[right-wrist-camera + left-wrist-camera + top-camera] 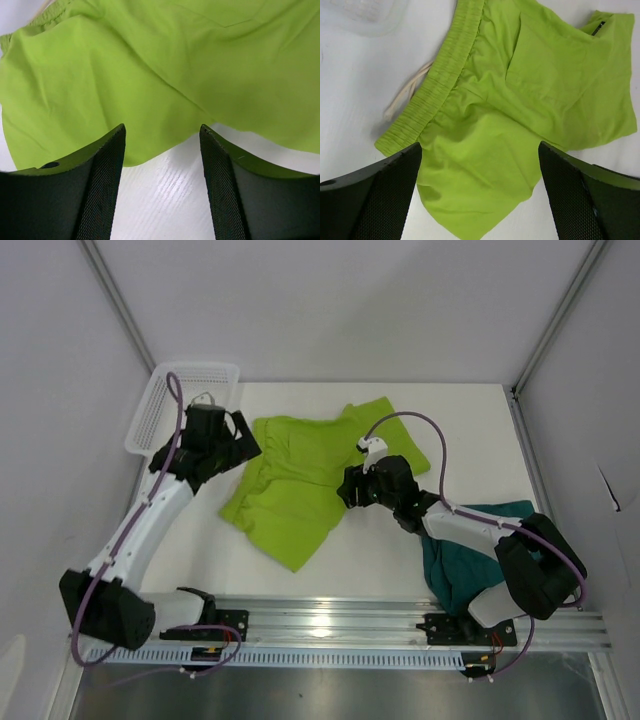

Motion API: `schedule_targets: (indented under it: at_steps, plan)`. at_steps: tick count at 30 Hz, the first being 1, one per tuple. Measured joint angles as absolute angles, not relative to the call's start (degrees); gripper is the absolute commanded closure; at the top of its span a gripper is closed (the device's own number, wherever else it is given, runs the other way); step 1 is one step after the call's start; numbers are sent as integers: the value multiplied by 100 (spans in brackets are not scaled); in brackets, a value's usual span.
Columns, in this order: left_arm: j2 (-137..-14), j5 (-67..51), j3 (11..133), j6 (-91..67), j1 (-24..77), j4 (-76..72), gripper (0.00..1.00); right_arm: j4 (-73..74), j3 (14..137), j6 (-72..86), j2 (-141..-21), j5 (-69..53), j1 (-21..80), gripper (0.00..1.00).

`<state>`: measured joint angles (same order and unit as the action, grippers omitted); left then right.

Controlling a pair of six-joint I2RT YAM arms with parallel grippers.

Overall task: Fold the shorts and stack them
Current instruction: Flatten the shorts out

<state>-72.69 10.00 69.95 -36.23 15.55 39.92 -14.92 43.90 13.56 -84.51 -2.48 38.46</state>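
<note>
The lime yellow-green shorts lie rumpled and spread in the middle of the white table, with the waistband toward the left and a pale drawstring poking out beside it. My left gripper hovers over their left edge, wide open and empty, with the fabric showing between its fingers. At the right edge of these shorts my right gripper is open over a hem and bare table. The dark teal shorts lie bunched at the near right, partly under the right arm.
A white mesh basket stands at the back left, just behind the left gripper; its corner shows in the left wrist view. A metal rail runs along the near edge. Grey walls close in the left, back and right sides.
</note>
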Motion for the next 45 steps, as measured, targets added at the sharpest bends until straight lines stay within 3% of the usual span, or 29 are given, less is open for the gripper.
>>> schedule_targets:
  at_steps: [15, 26, 33, 36, 39, 40, 43, 45]
  plan:
    - [-4727, 158, 3030, -4683, 856, 2816, 6, -1490, 4390, 1105, -8451, -93, 3994, 37]
    - [-4501, -305, 1662, -5695, -110, 1494, 24, -1490, 4390, 1083, -8407, -84, 3994, 37]
    - [-4781, -259, 1461, -6158, -209, 794, 34, -1490, 4390, 1083, -8401, -84, 3994, 37]
    - [-5153, -207, 1435, -6305, -217, 366, 41, -1492, 4390, 1083, -8399, -82, 3994, 37]
    - [-5640, -183, 1420, -6436, -228, -62, 57, -1492, 4390, 1083, -8396, -84, 3994, 37]
    - [-5819, -180, 1411, -6471, -231, -213, 71, -1492, 4390, 1083, -8396, -84, 3994, 37]
    - [-6307, -193, 1400, -6560, -239, -602, 87, -1492, 4390, 1083, -8396, -82, 3994, 37]
    - [-6477, -204, 1400, -6565, -244, -762, 92, -1492, 4390, 1083, -8396, -84, 3994, 37]
